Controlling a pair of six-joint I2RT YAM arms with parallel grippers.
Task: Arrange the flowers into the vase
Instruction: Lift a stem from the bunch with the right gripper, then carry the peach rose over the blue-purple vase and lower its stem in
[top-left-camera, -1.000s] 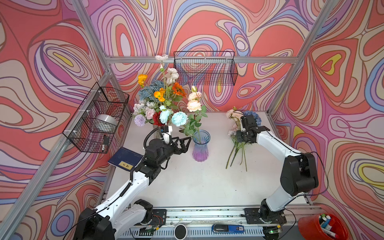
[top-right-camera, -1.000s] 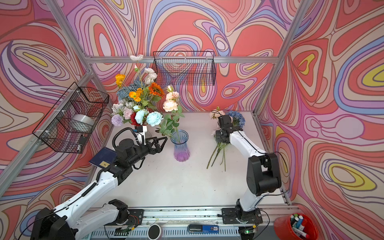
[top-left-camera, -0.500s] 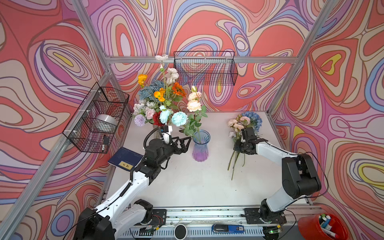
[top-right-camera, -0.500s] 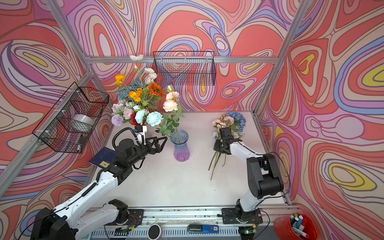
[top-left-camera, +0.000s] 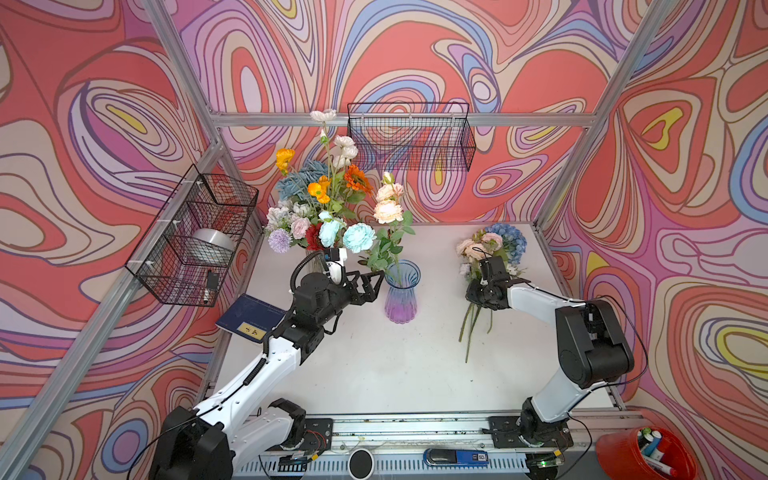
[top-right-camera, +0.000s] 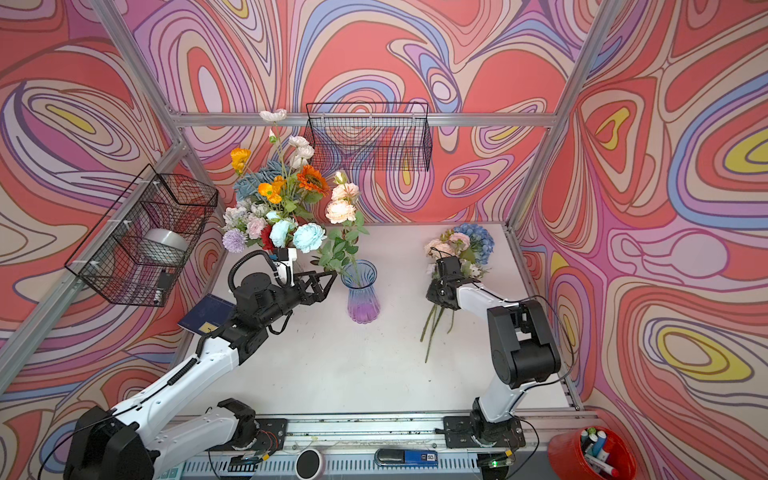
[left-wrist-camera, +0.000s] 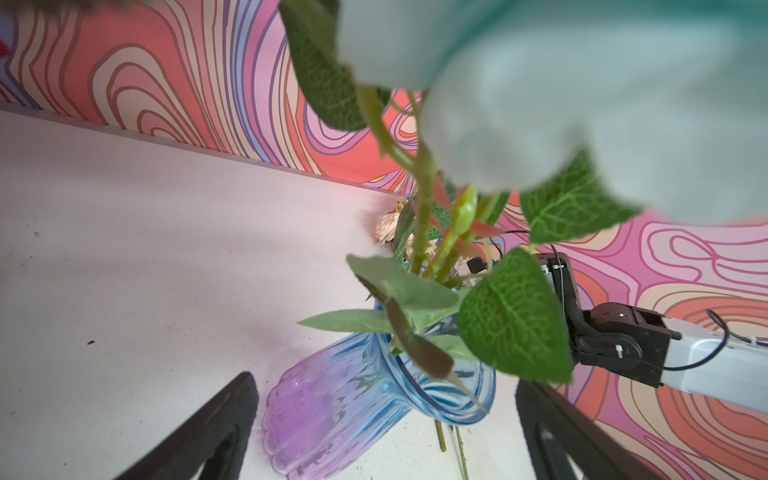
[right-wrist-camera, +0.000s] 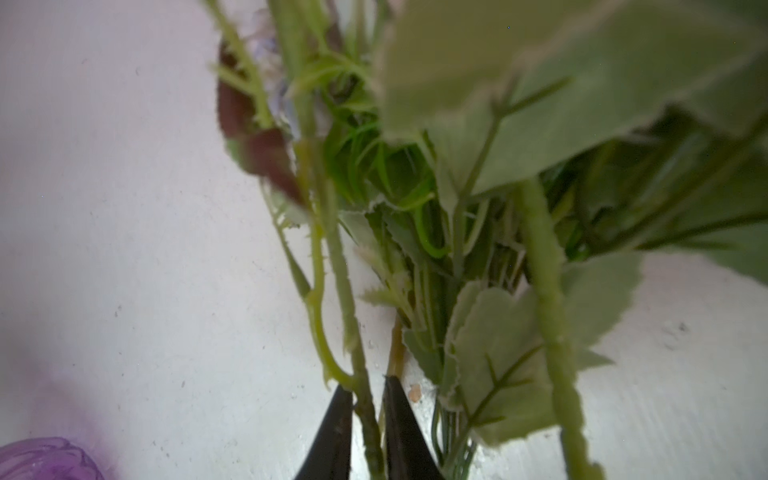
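Note:
The blue-and-purple glass vase stands mid-table and holds one leafy stem with peach roses. My left gripper hovers wide open just left of the vase rim, holding nothing. More flowers, pink and blue, lie in a pile at the right, stems pointing to the front. My right gripper reaches down into those stems. One green stem runs between its jaws, which stand a little wider than the stem.
A big mixed bouquet rises at the back left, its base hidden behind the left arm. Wire baskets hang on the left wall and the back wall. A blue booklet lies at the left edge. A red bin stands outside front right.
My right gripper has come down toward the table, and its jaws have parted slightly. The left arm has not moved.

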